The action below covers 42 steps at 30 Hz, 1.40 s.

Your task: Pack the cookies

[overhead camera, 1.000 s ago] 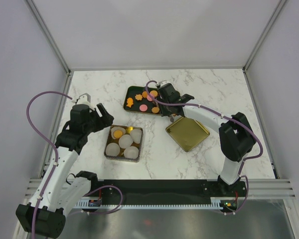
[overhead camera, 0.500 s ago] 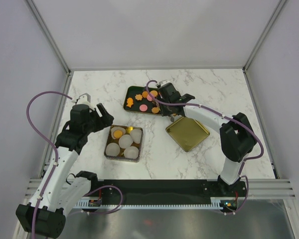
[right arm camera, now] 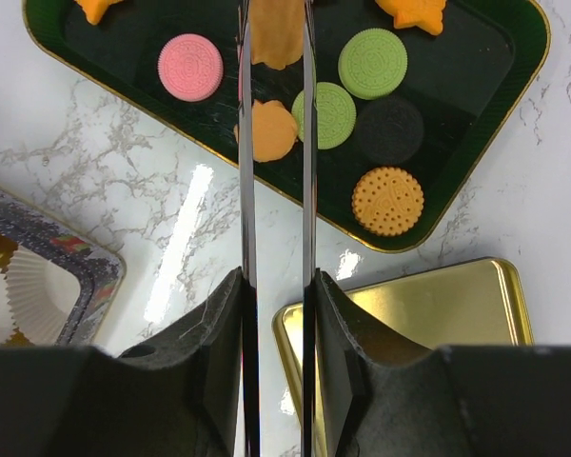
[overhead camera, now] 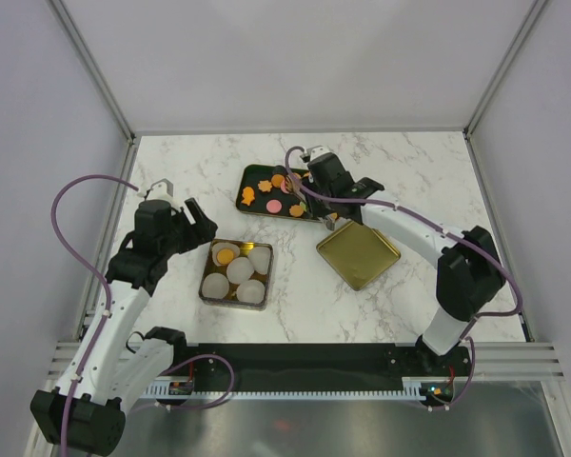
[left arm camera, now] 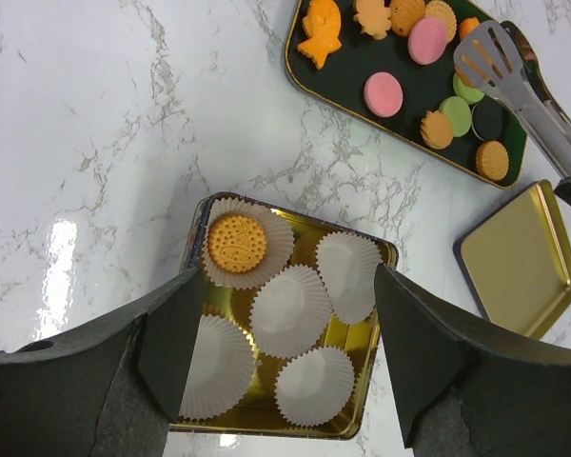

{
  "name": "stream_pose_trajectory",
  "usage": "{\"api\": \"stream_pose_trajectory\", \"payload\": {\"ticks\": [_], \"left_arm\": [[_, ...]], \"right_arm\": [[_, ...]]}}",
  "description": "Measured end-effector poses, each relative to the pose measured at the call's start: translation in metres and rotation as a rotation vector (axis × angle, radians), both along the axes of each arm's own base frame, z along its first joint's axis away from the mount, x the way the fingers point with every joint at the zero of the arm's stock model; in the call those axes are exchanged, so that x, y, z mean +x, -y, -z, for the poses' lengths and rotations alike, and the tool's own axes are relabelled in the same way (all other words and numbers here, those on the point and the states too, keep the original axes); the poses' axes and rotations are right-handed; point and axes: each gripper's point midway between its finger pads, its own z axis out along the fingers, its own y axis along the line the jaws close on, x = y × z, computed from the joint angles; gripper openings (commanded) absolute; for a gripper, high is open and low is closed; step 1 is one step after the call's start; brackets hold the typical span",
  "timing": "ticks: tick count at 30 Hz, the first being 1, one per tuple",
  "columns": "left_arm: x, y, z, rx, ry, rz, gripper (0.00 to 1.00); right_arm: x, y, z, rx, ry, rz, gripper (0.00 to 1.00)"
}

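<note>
1. On the white, grey-veined marble tabletop (overhead camera: pixel 390 162), inside a booth of pale walls (overhead camera: pixel 38 114) and aluminium posts (overhead camera: pixel 90 67), most cookies (left arm camera: pixel 383 93) lie flat, faces up, on a dark gold-rimmed tray (left arm camera: pixel 357 57) at the far centre.
2. From above, the tray's long axis runs from far left to nearer right. It carries orange, pink and green rounds plus orange fish and star shapes.
3. One round orange cookie (left arm camera: pixel 236 243) sits in a white paper cup (left arm camera: pixel 266 249) at the far-left corner of the gold tin (left arm camera: pixel 390 259). Four more cups show only paper.
4. Right of the tin, just beside the tray, a gold lid (overhead camera: pixel 358 255) lies flat.
5. Left tool (left arm camera: pixel 290 281) hovers above the tin with its fingers spread wide, gripping nothing.
6. Right tool (right arm camera: pixel 276 295) is clamped on metal tongs (right arm camera: pixel 245 143), whose long axis points away over the tray. An orange cookie shows between the blades; whether it is pinched cannot be told.
7. Cookie faces bear embossed dots, and the tin's outer wall bears coloured print. Neither is legible.
</note>
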Motion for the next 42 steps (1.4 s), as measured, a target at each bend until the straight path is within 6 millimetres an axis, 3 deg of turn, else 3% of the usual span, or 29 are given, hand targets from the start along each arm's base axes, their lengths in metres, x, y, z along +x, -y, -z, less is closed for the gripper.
{"api": "stream_pose_trajectory", "payload": {"ticks": [4, 9, 12, 16, 21, 28, 33, 42], "left_arm": [[0.0, 0.0, 0.001, 0.0, -0.001, 0.0, 0.8], [0.0, -0.001, 0.001, 0.0, -0.001, -0.002, 0.8], [0.0, -0.002, 0.001, 0.0, -0.001, -0.006, 0.8], [0.0, -0.002, 0.001, 0.0, -0.001, -0.006, 0.8], [0.0, -0.002, 0.0, 0.0, 0.0, -0.006, 0.8], [0.0, -0.002, -0.001, -0.001, 0.005, -0.007, 0.8], [-0.001, -0.001, -0.001, -0.004, 0.004, -0.003, 0.8], [-0.001, 0.001, -0.001, -0.012, 0.002, 0.01, 0.8]], "right_arm": [[-0.014, -0.013, -0.014, 0.031, 0.017, -0.039, 0.34], [-0.063, -0.055, -0.028, 0.066, 0.026, -0.182, 0.35], [-0.102, -0.082, -0.026, 0.082, 0.003, -0.286, 0.35], [-0.144, -0.101, -0.019, 0.082, -0.039, -0.381, 0.34], [-0.176, -0.112, -0.014, 0.079, -0.065, -0.445, 0.35], [-0.193, -0.103, -0.004, 0.053, -0.098, -0.453, 0.36], [-0.199, -0.096, 0.006, 0.027, -0.123, -0.452, 0.38], [-0.201, -0.097, 0.006, 0.027, -0.127, -0.453, 0.47]]}}
